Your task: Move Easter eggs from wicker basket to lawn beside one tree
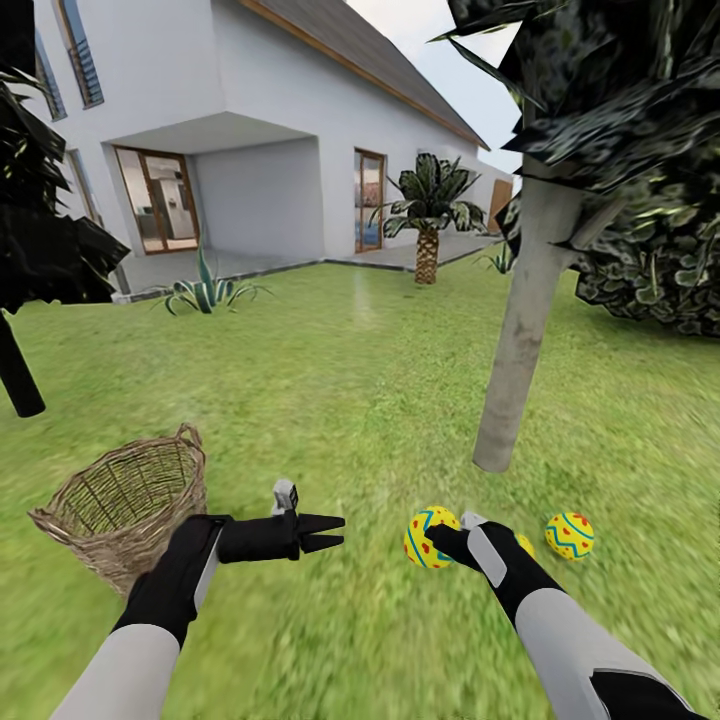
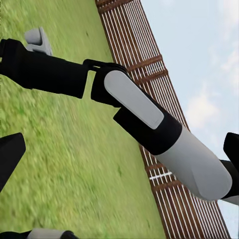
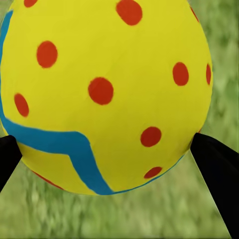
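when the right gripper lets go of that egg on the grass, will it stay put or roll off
Probably it settles: the egg is rounded and smooth, so it could roll a little, but the lawn looks flat. Another egg already sits by the tree. The right gripper touches only its curved sides, so it may slip.

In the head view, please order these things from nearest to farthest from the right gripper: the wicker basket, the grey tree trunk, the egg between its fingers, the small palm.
1. Egg, at the right gripper, between its fingers.
2. Grey tree trunk, just beyond, on the right.
3. Wicker basket, far left on the lawn.
4. Small palm, farthest, by the house.
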Robot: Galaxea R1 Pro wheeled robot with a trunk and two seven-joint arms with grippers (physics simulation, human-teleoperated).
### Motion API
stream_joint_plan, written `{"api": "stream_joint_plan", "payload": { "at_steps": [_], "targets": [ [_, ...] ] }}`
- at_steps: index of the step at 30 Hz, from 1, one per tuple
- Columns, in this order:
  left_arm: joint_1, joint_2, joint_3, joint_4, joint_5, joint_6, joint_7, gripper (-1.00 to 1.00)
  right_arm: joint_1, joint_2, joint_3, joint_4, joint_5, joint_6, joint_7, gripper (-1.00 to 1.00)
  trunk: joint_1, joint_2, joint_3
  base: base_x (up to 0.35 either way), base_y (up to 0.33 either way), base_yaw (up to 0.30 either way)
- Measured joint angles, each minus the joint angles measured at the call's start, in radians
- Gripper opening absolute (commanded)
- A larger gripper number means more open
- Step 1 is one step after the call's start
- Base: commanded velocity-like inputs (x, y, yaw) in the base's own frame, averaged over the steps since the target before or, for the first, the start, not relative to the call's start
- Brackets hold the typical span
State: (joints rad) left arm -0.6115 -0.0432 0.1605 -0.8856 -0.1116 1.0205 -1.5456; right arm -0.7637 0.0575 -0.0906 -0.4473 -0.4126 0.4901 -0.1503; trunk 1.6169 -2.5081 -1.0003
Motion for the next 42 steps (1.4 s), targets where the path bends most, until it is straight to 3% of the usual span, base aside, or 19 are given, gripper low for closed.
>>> {"api": "stream_joint_plan", "payload": {
  "at_steps": [27, 42],
  "targets": [
    [0.000, 0.002, 0.000, 0.000, 0.001, 0.000, 0.000, 1.00, 0.001, 0.001, 0.001, 0.000, 0.000, -0.002, 0.000, -1.00, 0.012, -0.006, -0.104, 0.000, 0.000, 0.000],
    [0.000, 0.002, 0.000, 0.000, 0.002, 0.000, 0.000, 1.00, 0.000, 0.001, 0.001, 0.000, -0.001, -0.028, 0.000, -1.00, 0.012, -0.006, -0.105, 0.051, 0.000, 0.000]
  ]
}}
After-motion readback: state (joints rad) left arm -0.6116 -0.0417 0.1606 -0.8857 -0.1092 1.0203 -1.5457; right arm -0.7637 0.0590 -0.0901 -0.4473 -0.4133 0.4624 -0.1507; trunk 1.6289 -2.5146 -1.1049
